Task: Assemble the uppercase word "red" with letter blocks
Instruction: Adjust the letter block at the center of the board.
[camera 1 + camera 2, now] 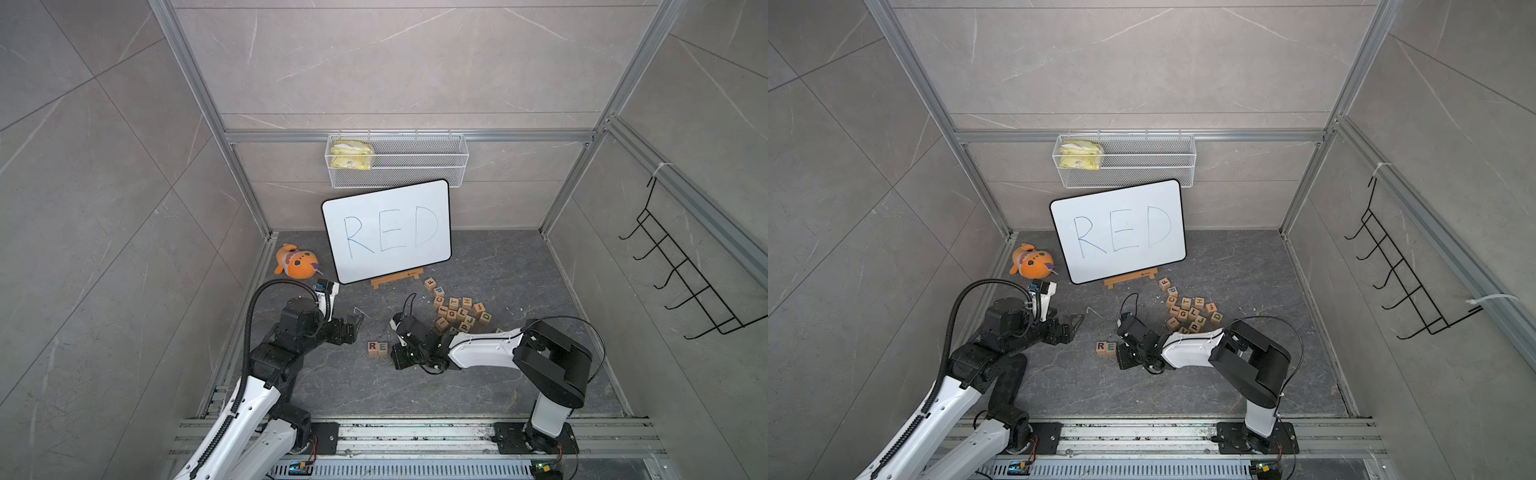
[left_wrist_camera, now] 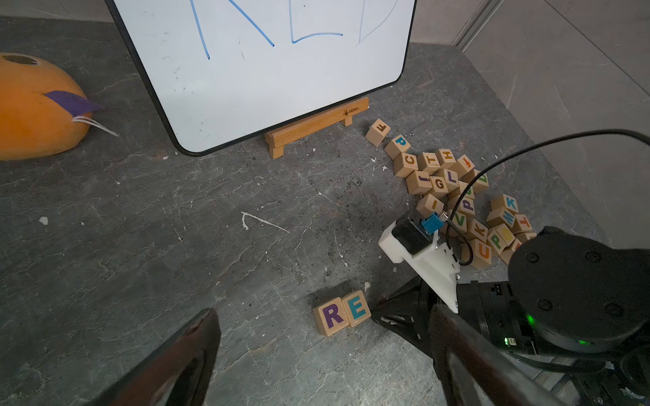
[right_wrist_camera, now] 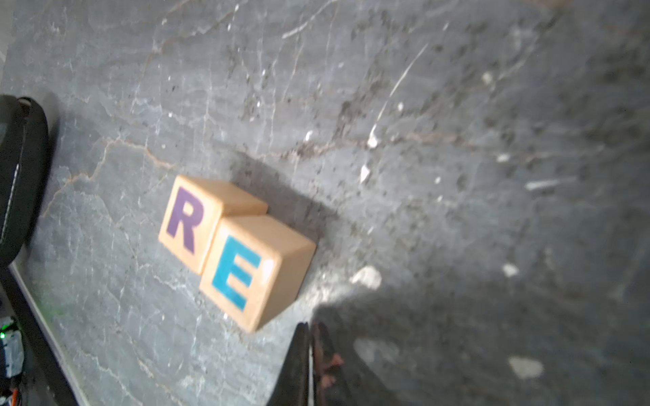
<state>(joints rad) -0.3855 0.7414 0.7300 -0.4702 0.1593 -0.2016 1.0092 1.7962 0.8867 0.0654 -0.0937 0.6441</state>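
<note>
- Right wrist view: right claw pinched shut, empty, just beside E block; R block touches it.
- A top view adds: D block among loose blocks; left claw wide, empty.

Letter blocks smooth light wood; floor matt stone-look, scuffed; whiteboard glossy; basket metal mesh.

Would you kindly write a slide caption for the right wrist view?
R block and E block sit touching on the grey floor, with the shut right claw close to the E.
</note>
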